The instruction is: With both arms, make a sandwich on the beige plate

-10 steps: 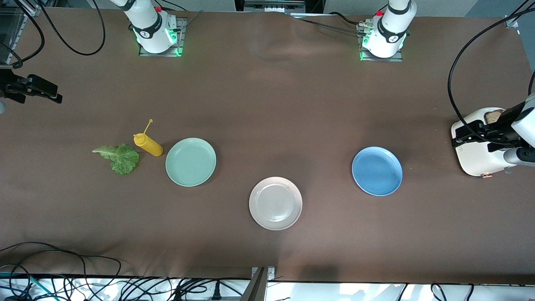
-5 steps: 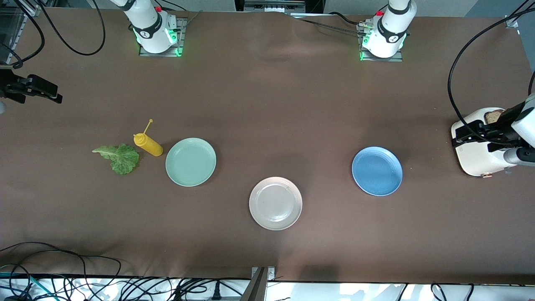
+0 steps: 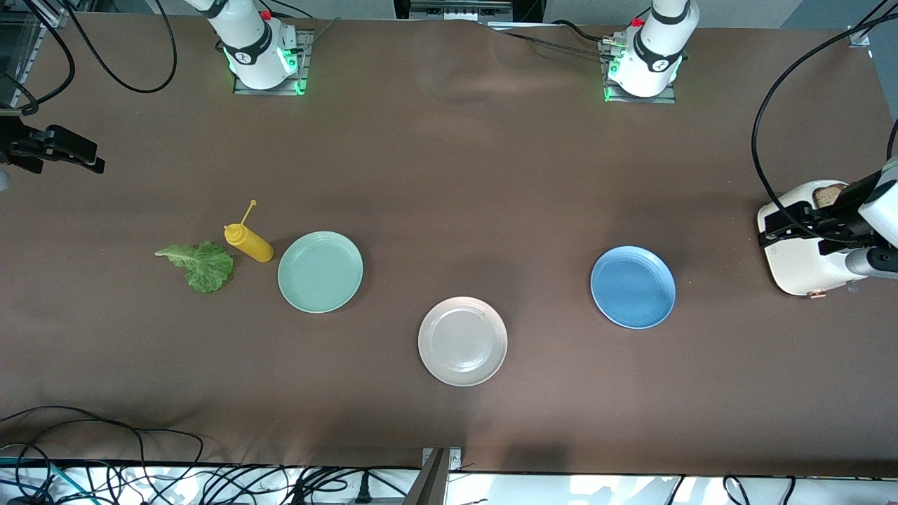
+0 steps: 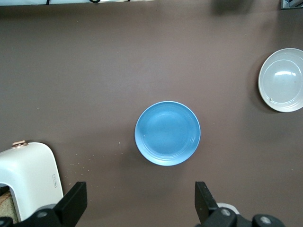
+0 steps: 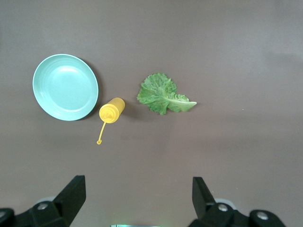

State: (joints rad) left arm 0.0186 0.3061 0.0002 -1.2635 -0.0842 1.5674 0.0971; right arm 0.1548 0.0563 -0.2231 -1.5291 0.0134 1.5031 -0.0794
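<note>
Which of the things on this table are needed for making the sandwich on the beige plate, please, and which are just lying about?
Needed:
- beige plate
- lettuce leaf
- bread in the toaster
- left pincer, open
- right pincer, open

Lying about:
- green plate
- blue plate
- yellow squeeze bottle
</note>
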